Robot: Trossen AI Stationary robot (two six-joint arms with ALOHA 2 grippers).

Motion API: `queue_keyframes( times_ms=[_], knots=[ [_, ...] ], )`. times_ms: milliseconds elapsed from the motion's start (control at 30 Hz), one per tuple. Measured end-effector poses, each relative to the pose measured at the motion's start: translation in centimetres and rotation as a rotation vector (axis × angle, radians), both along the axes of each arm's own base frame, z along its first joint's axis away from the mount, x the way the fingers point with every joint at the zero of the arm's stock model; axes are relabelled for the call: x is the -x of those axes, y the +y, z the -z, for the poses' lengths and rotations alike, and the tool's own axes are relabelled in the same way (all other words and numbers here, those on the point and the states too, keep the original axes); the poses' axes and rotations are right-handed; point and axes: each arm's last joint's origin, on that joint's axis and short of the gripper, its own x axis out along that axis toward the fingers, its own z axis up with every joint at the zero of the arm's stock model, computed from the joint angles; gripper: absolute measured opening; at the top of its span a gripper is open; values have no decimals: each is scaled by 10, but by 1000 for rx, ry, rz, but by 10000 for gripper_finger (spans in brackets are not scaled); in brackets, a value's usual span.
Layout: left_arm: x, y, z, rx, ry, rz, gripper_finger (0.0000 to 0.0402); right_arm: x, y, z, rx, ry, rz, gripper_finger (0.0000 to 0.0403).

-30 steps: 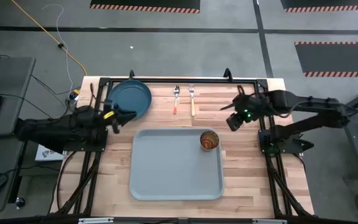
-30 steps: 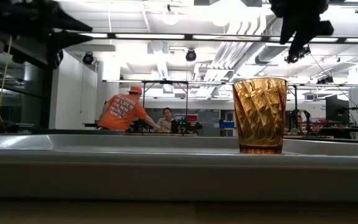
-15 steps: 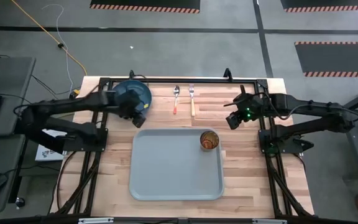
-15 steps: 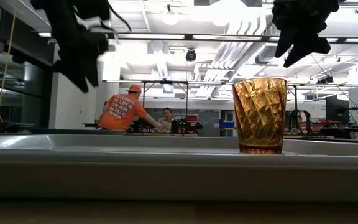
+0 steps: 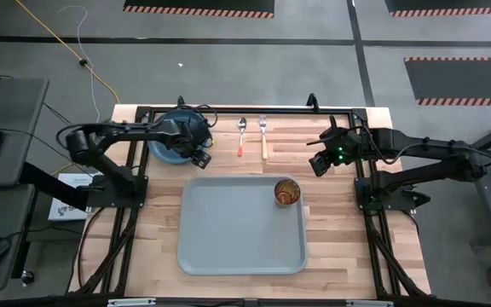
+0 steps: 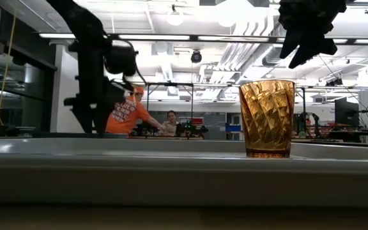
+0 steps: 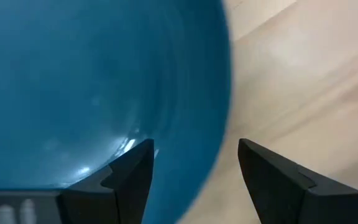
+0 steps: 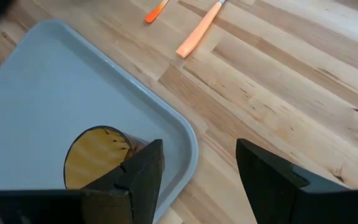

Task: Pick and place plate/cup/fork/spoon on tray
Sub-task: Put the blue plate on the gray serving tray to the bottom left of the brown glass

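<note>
With the left tool (image 7: pixel 194 171) spread wide astride the plate (image 7: pixel 98 81) rim, the plate could be tipped or pushed across the table (image 5: pixel 331 239) if closed off-centre.

My left hand (image 5: pixel 196 150) covers much of the plate (image 5: pixel 164 152) from above; my wrist view cuts the plate's far side off.

Amber cup (image 5: pixel 286 191) stands upright in grey tray (image 5: pixel 228 247), near its right rim. Blue plate (image 5: pixel 162 147), spoon (image 5: pixel 241 135) and fork (image 5: pixel 263 136) lie on the table beyond the tray.
</note>
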Motion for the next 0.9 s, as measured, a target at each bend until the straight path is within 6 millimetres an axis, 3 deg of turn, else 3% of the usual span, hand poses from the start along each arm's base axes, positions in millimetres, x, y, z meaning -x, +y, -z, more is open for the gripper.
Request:
queue_keyframes(
  times_ms=[167,267,367,500,600,733,800,900],
  knots=[
    [-3,5,22,35,85,30,223,0,0,0,3,0,2,195],
    [-5,6,27,32,116,64,200,0,-1,0,17,1,13,195],
    [-5,5,27,33,116,75,148,0,-1,0,31,1,29,195],
    [-4,7,18,-8,112,96,36,-1,-2,-1,46,-10,25,195],
    [-8,8,-5,-38,80,133,18,-2,-2,-2,56,-19,15,195],
    [-16,5,-50,-96,38,196,7,-3,-2,-3,83,-22,18,195],
    [-25,-5,-79,-127,-22,299,5,-2,-3,-3,94,-20,27,195],
    [-30,-40,-113,-127,-73,532,4,-2,-3,-3,104,-16,23,195]
  ],
)
